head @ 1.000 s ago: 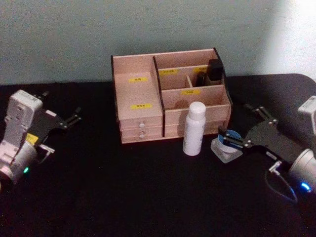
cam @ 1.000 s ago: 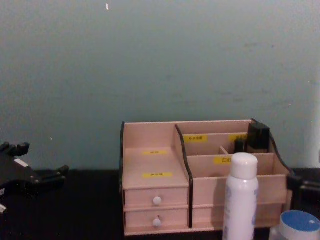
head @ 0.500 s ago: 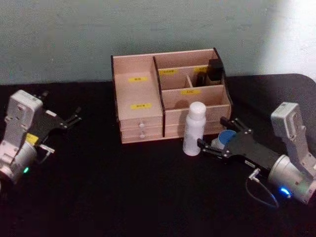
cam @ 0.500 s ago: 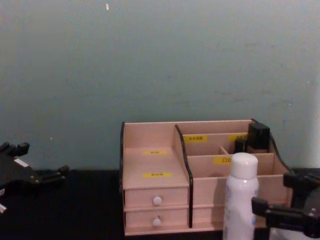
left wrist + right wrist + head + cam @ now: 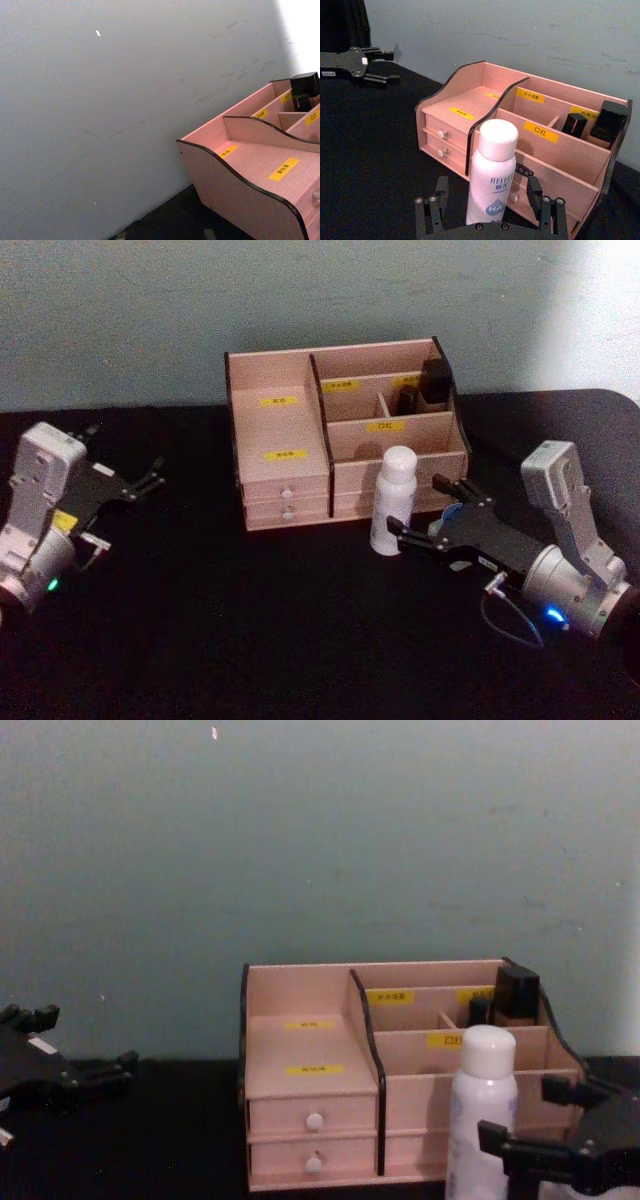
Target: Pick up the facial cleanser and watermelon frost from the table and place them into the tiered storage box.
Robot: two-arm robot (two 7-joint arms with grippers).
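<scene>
Plainly upright on the black counter [image 5: 300, 640], just in front of the right half of the tiered storage box [image 5: 278, 455]: the facial cleanser [image 5: 393, 502], a white cylindrical bottle with a rounded white cap. Blue print on its front, seemingly "RELLE" over tiny characters and a larger "HA", too partial to read with confidence. Flanked low down by the right tool [image 5: 418, 510], fingers spread wide to either side of the bottle's lower part. From the right wrist camera, a gap on both sides between finger and bottle [image 5: 492, 170], so no pinch.

Behind, pale pink wood with dark curved edges, stepped compartments rising toward the wall. Two small drawers [image 5: 440, 142] with white knobs at the lower left. Yellow labels [image 5: 540, 131] on the tier fronts, dark characters, one legible as "口红". Two black items [image 5: 607, 122] upright in the rear right compartment.

Off at the counter's left, well apart from the box: left tool [image 5: 152, 475], fingers parted, gripping nothing.
</scene>
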